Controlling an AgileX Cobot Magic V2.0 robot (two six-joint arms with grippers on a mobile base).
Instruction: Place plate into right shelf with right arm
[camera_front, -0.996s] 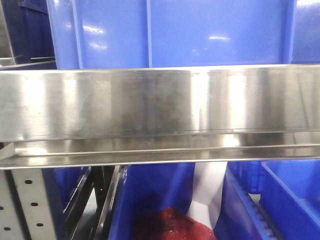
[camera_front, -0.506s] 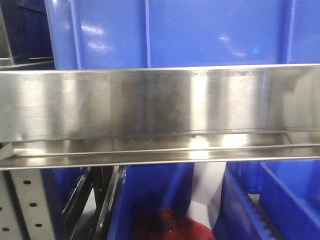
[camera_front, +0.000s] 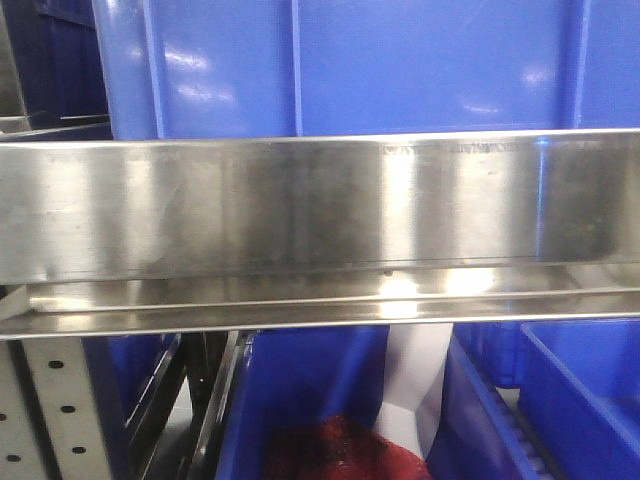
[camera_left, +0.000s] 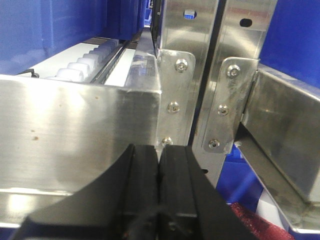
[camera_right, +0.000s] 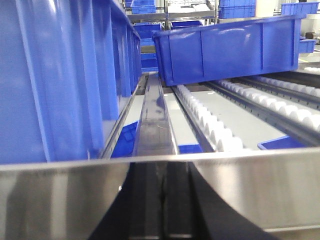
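Observation:
The plate is out of view in every frame. The right shelf fills the front view: a broad brushed-steel rail (camera_front: 320, 210) with a big blue bin (camera_front: 360, 65) on top. In the right wrist view my right gripper (camera_right: 162, 167) is shut, its black fingers pressed together with nothing between them. It sits right in front of the shelf's steel front rail (camera_right: 60, 200), tips about level with the rail's top edge. In the left wrist view my left gripper (camera_left: 160, 148) is also shut and empty, close to a steel rail (camera_left: 75, 135) and bolted uprights (camera_left: 175, 90).
Beyond the rail run white roller tracks (camera_right: 210, 125), a tall blue bin (camera_right: 65, 80) on the left and a tilted blue bin (camera_right: 225, 47) further back. Below the rail are a perforated upright (camera_front: 60, 410), lower blue bins (camera_front: 580, 390), a red mesh bundle (camera_front: 340, 455) and a white sheet (camera_front: 415, 380).
The front view has shifted only slightly. Highlights on the steel rail have moved and a thin bright blue streak now shows toward its right end.

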